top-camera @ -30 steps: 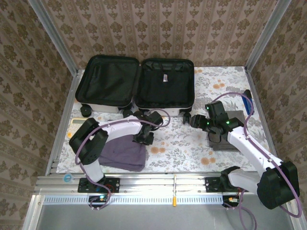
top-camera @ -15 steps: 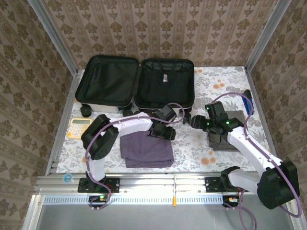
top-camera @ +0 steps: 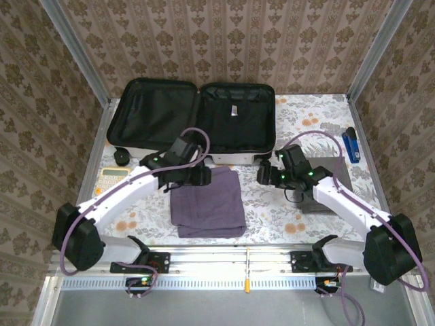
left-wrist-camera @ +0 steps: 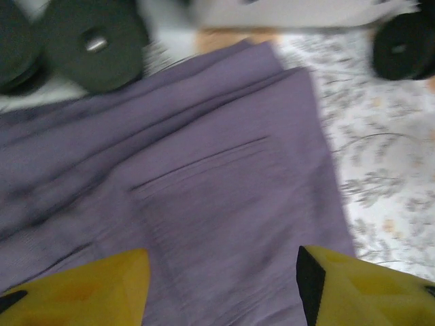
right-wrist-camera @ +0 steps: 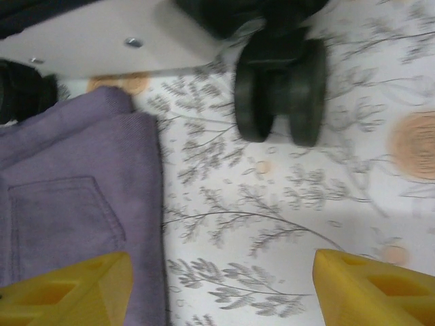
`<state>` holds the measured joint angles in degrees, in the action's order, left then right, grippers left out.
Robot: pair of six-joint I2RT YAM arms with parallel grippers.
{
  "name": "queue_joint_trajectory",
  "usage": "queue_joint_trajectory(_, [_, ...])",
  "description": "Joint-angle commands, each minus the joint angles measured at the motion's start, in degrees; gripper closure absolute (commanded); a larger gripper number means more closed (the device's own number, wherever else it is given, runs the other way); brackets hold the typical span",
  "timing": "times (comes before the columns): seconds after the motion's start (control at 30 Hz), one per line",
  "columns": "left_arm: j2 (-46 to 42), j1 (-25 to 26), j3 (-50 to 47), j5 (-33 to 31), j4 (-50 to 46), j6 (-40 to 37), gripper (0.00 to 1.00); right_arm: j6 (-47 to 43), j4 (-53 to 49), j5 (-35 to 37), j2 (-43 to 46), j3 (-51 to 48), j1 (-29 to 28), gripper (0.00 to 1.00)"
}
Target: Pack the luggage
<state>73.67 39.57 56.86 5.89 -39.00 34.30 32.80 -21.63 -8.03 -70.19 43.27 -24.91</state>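
Note:
The luggage (top-camera: 194, 122) lies open at the back of the table, both black-lined halves facing up. Its cream shell (right-wrist-camera: 102, 47) and a black wheel (right-wrist-camera: 279, 88) show in the right wrist view. A folded purple garment (top-camera: 207, 204) lies flat on the table in front of it. My left gripper (top-camera: 202, 178) hovers open over the garment's far left edge; the cloth (left-wrist-camera: 204, 190) spreads under its yellow fingers (left-wrist-camera: 81, 288), with nothing between them. My right gripper (top-camera: 266, 175) is open just right of the garment (right-wrist-camera: 75, 204), above bare tablecloth.
A yellow calculator (top-camera: 109, 178) lies at the left edge. A blue stapler (top-camera: 351, 145) sits at the right edge, and a dark grey flat object (top-camera: 326, 183) lies under the right arm. Luggage wheels (left-wrist-camera: 95, 44) stand close behind the garment.
The left gripper dragged the purple garment right to the table's middle, then opened and let it go, pulling back left. The right gripper shifted left toward the garment.

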Motion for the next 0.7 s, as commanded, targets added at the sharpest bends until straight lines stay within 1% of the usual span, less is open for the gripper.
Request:
queue_joint_trajectory(0.0, [-6.2, -3.1, -5.3, -0.5, -6.5, 1.9, 0.36, 2.0, 4.1, -1.1, -3.6, 0.0, -3.7, 0.29])
queue_joint_trajectory(0.07, [-9.5, -4.7, -8.1, -0.2, -6.8, 2.8, 0.33, 1.9, 4.0, -0.3, -6.5, 1.1, -5.7, 0.29])
queue_joint_trajectory(0.17, [-13.7, -7.2, -13.3, 1.9, -4.8, 4.4, 0.3, 2.1, 4.2, 0.0, -11.6, 2.7, -8.1, 0.29])
queue_joint_trajectory(0.3, [-16.5, -9.6, -19.1, 4.4, -1.2, 6.3, 0.29, 3.0, 5.6, -0.3, -15.9, 4.2, -10.8, 0.29])
queue_joint_trajectory(0.5, [-15.2, -10.1, -22.7, 7.1, 5.4, 7.7, 0.28, 3.3, 6.1, -0.1, -20.8, 7.0, -13.2, 0.29])
queue_joint_trajectory(0.67, [-12.0, -10.2, -23.5, 7.5, 6.9, 7.3, 0.28, 3.5, 5.9, 0.3, -22.8, 8.0, -14.6, 0.29])
